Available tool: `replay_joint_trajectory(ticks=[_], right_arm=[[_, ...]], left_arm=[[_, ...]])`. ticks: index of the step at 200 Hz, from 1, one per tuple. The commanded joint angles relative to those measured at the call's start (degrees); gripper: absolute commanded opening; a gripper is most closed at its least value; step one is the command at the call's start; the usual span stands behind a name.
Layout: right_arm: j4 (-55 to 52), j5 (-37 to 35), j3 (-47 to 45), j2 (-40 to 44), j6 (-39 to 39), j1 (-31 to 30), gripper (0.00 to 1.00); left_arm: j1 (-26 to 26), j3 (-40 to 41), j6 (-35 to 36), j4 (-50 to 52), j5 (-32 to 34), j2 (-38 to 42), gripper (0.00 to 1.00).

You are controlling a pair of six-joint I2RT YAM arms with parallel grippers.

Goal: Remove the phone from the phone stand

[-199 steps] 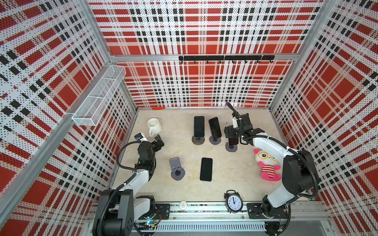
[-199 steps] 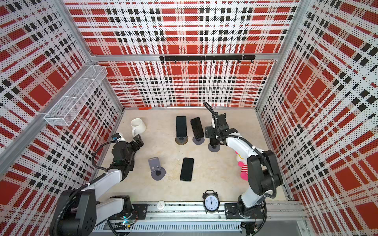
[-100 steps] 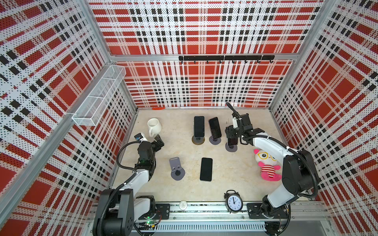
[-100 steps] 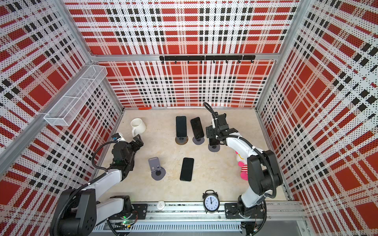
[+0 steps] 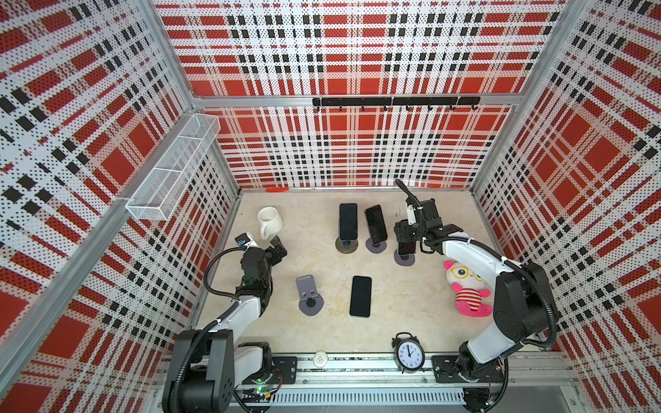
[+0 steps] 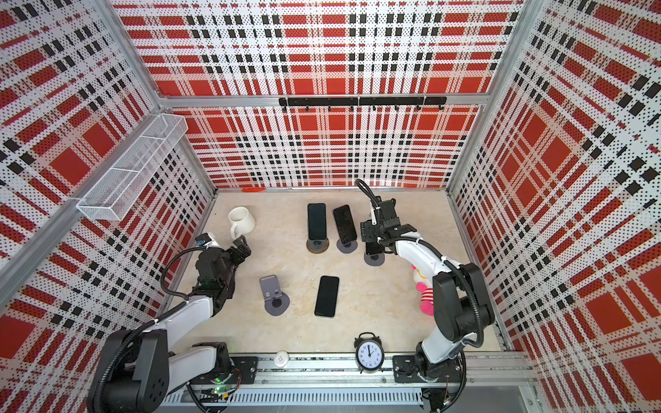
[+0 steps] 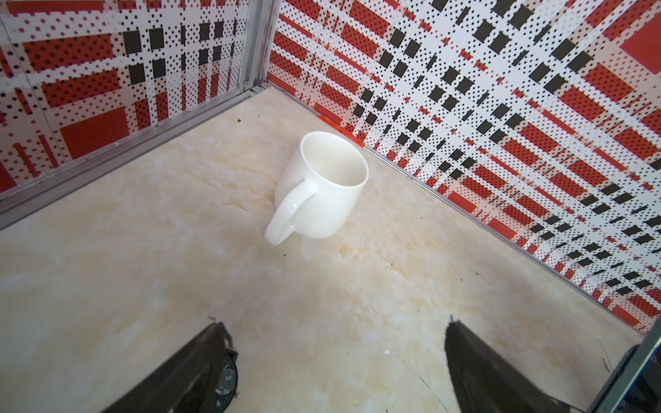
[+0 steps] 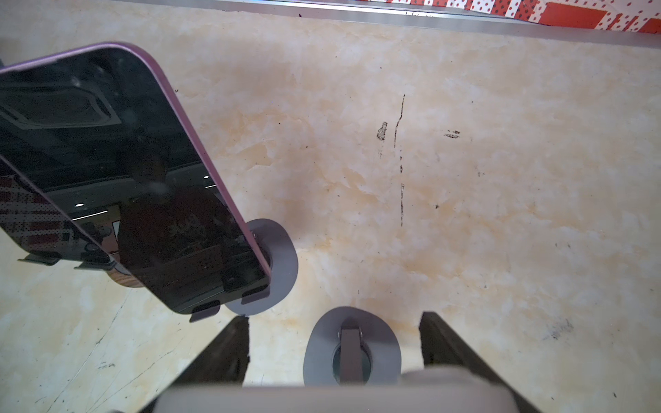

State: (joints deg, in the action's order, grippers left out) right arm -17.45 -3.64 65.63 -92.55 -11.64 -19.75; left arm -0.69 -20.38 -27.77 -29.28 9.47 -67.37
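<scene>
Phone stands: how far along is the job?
Done: one flat phone lies on the table beside an empty stand. In hand: the right gripper has its jaws shut on the gripped phone, which is not yet off its grey stand. Remaining: lifting it clear. A straight phone and a slanted phone sit on stands at the back, if they count. The left gripper is open near the mug.

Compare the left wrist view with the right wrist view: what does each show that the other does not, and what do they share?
Left wrist only: a white mug upright near the enclosure's corner. Right wrist only: a propped purple-edged phone, and the blurred pale edge of the gripped phone over its grey stand. Both: the marbled tabletop and dark jaws: left gripper open, right gripper closed on that phone.
</scene>
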Motion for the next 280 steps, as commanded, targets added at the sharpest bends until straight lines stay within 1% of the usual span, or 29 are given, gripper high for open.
replay_joint_trajectory(ticks=[1,55,122,165,233,280], right_arm=[[-3.1,-0.9,0.8,2.9,0.9,-0.1,0.78],[-4.4,-4.0,0.7,4.0,2.7,0.1,0.78],[-3.3,-3.6,0.5,4.6,2.0,0.0,0.77],[-4.5,-3.0,0.9,5.8,1.7,0.0,0.76],[-5.6,-4.6,0.8,8.1,2.0,0.0,0.76],[-7.3,-3.1,2.2,10.1,2.1,0.0,0.76]], left_arm=[[-0.6,-0.3,0.6,-0.9,0.5,-0.2,0.98],[-0.7,-0.3,0.7,-0.8,0.3,-0.3,0.98],[-0.7,-0.4,0.7,-0.9,0.4,-0.3,0.98],[-0.7,-0.4,0.7,-0.9,0.2,-0.4,0.98],[-0.7,-0.9,0.9,-0.8,0.1,-1.0,0.98],[-0.8,-0.9,0.9,-0.9,0.1,-1.1,0.98]])
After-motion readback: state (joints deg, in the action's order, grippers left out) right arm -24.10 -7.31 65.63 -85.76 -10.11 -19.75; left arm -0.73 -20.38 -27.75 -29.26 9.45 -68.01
